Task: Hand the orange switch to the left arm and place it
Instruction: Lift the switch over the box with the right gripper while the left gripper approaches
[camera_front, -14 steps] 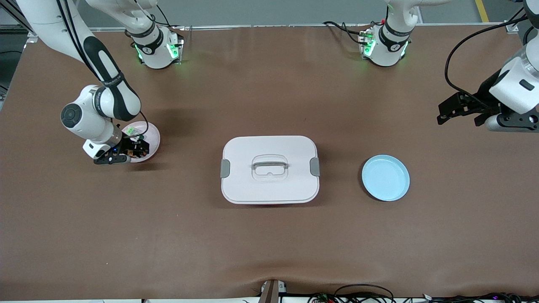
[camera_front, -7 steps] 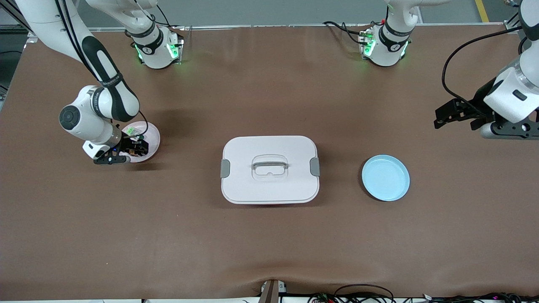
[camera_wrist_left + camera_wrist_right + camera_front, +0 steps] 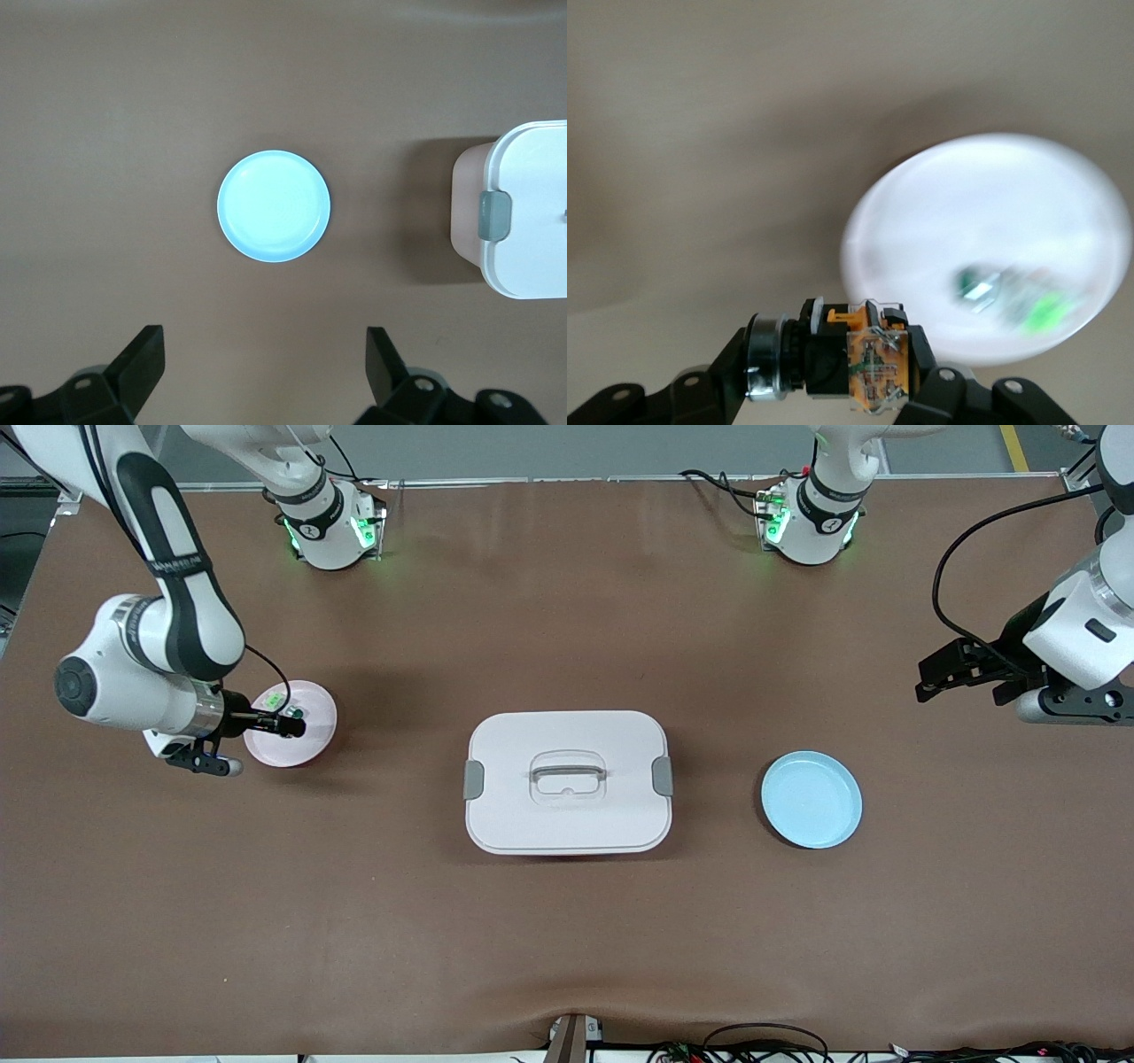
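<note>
- Right wrist view, lower centre: right gripper clamped on orange switch, crosswise; likely light, rigid, small; body the safest hold.
- Front view, right edge: left gripper spread, empty, waiting.

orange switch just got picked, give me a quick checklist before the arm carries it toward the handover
1. Right tool shut on the orange switch: ok.
2. Switch clear of the pink plate: ok, it hangs above the rim.
3. Green switch left on the pink plate: ok.
4. Box lies between the two plates, lid clipped: plan a path around it, ok.
5. Left tool open, waiting over the table past the blue plate: ok.
6. Grip firm enough for travel: cannot tell.
</note>
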Available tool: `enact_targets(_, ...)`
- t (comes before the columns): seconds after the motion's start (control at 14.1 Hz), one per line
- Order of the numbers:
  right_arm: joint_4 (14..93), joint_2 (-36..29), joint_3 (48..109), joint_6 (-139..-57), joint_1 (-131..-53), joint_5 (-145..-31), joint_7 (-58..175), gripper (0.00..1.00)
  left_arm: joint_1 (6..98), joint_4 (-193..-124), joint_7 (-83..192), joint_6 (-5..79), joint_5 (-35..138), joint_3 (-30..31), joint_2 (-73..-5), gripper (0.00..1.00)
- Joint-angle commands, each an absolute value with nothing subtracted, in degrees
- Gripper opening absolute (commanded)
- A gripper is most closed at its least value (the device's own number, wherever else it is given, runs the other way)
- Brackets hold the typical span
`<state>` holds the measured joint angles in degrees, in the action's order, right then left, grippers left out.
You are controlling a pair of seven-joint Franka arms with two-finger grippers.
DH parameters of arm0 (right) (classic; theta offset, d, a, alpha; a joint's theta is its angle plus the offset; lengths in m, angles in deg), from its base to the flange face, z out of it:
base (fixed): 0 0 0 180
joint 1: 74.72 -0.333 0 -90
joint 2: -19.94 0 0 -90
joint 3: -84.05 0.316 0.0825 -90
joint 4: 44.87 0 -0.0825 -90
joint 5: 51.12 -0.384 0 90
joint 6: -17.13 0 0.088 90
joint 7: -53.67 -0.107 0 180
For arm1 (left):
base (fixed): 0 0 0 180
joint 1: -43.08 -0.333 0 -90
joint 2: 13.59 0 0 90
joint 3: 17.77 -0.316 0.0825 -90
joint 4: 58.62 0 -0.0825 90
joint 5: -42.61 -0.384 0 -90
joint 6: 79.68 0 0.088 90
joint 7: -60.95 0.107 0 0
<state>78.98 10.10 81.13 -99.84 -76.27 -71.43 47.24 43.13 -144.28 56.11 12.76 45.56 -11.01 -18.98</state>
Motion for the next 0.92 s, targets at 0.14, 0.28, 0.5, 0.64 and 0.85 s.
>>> enact_targets(0.14,67.1,12.1,81.5,-89.3,-86.5,-77.9,18.5,0.0,43.2,-143.1,56.1,12.4,45.7,-10.8,-19.6,1.0)
enact_targets(0.28,61.2,11.8,81.5,-88.5,-92.0,-79.6,5.5,0.0,43.2,-143.1,56.0,12.4,45.7,-10.8,-19.7,1.0)
enact_targets(0.5,53.2,10.7,81.5,-88.5,-98.1,-84.8,-12.0,0.0,43.2,-143.1,55.8,12.9,45.8,-10.8,-19.7,1.0)
enact_targets(0.64,47.4,9.0,81.4,-88.8,-101.5,-87.6,-22.7,0.0,43.1,-143.1,55.8,12.9,45.8,-10.8,-19.7,1.0)
enact_targets(0.85,40.1,4.8,81.4,-89.4,-106.0,-89.6,-36.7,0.0,43.2,-143.1,55.2,12.9,46.6,-10.7,-19.7,1.0)
